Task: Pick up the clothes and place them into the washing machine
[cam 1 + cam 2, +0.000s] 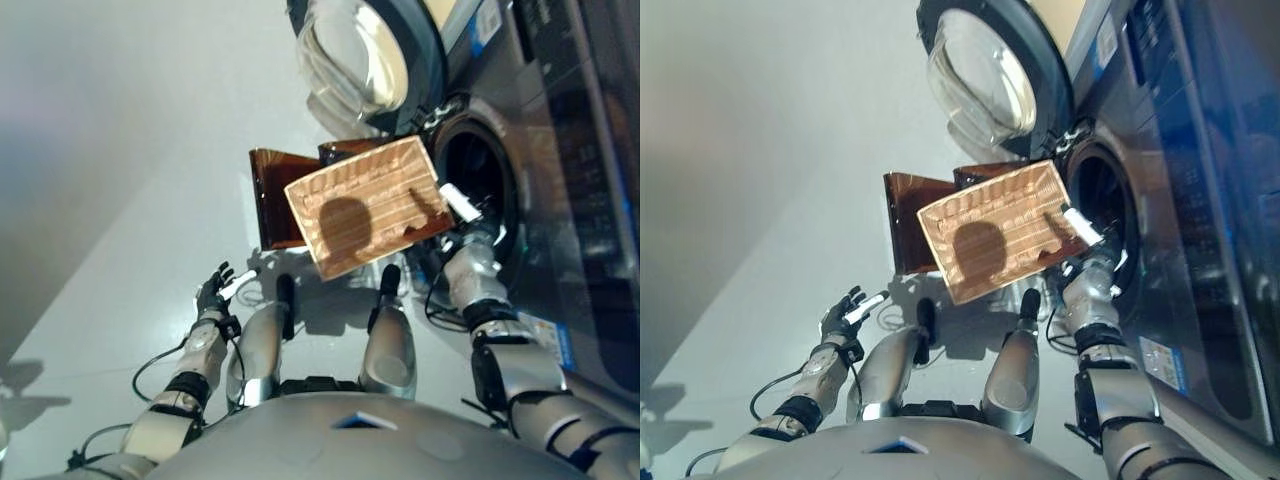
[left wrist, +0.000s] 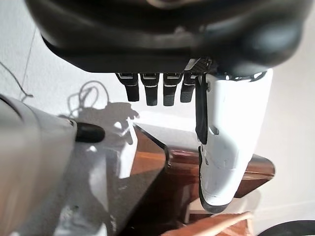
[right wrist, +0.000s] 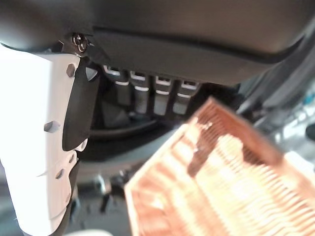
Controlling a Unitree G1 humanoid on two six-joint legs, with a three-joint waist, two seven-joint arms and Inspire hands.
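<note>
An orange ribbed laundry basket [image 1: 365, 205] is tipped up in front of me, with its far corner at the washing machine's dark drum opening [image 1: 485, 175]. My right hand [image 1: 460, 208] is at that corner, its white-covered thumb lying across the basket's edge. In the right wrist view its fingers [image 3: 147, 96] point straight towards the drum, and the basket [image 3: 211, 182] sits beside them. My left hand [image 1: 212, 290] hangs low on the left with relaxed fingers and holds nothing. No clothes show in any view.
The round glass door [image 1: 355, 60] stands swung open above the basket. A dark brown translucent panel [image 1: 275, 195] stands on the floor behind the basket's left side. The grey washer front [image 1: 570, 200] runs along the right. Pale floor [image 1: 120, 180] spreads to the left.
</note>
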